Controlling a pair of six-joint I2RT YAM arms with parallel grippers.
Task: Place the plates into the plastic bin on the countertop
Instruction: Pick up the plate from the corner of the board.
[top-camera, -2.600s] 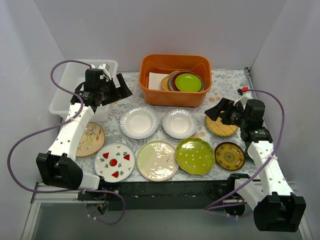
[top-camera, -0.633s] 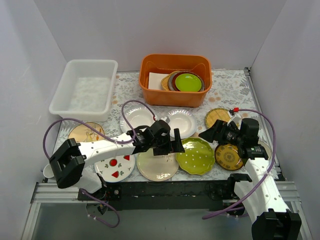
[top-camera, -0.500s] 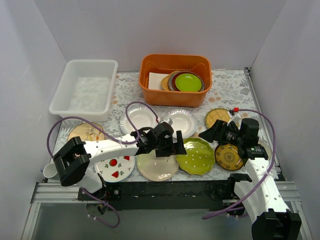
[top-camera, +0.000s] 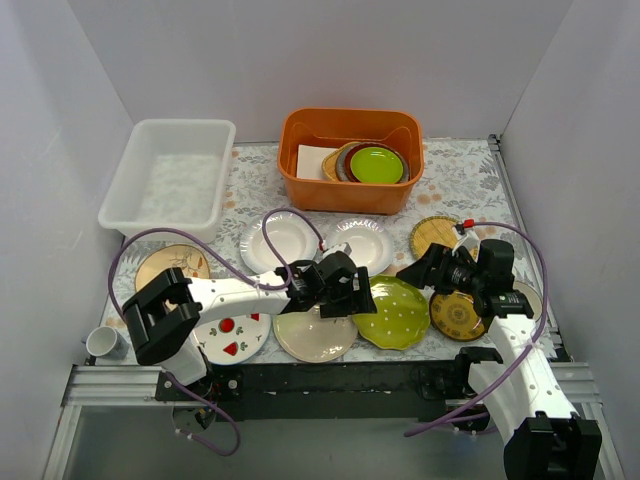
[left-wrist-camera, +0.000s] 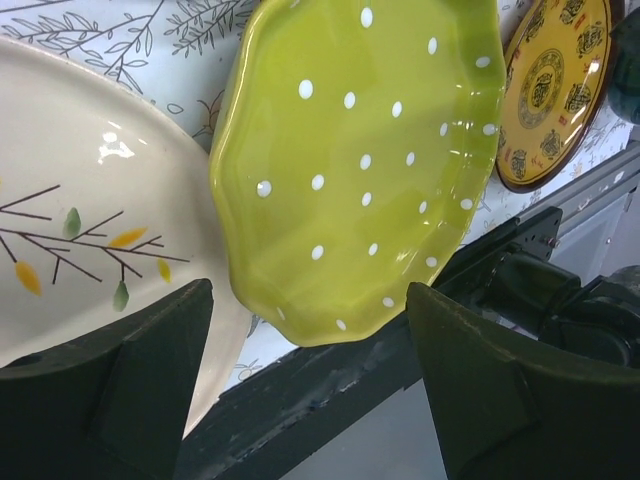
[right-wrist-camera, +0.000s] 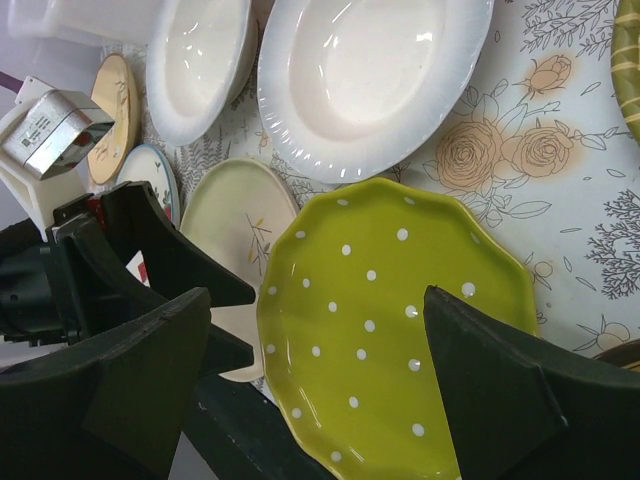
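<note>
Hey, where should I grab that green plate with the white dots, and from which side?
I'd pinch the green white-dotted scalloped plate by its upturned wavy rim at the near edge, coming from the front of the printed countertop. It lies flat, so only that raised rim gives a lip, and the cream leaf-patterned plate and dark brown-gold plate crowd its sides.

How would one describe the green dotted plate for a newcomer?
From the orange tub, come toward the front row. The green dotted plate lies between the cream plate and the dark gold plate. It alone has white dots and a wavy rim.
</note>
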